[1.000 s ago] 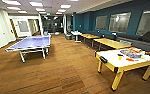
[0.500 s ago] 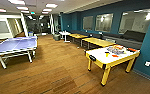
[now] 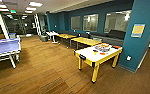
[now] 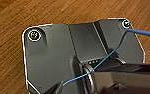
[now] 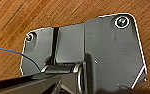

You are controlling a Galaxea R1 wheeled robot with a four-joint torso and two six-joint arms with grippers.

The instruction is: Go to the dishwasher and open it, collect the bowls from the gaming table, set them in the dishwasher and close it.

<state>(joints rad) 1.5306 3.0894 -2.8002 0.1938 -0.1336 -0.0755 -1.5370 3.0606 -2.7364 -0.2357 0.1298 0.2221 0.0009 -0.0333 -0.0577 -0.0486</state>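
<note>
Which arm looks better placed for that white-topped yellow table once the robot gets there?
Probably the right: the table stands right of centre in the head view, so it is on that arm's side. It is still some way off.

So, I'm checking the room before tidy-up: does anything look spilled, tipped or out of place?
Nothing looks spilled or tipped. The white-topped, yellow-legged gaming table carries a loose scatter of small colourful items at its far end; they are too blurred to identify. The wooden floor shows no spill.

A long white-topped gaming table with yellow edges and legs (image 3: 91, 55) stood on the brown wooden plank floor (image 3: 48, 72), beside a teal pillar. Small colourful items, too blurred to identify, lay on its far end (image 3: 103, 48).
</note>
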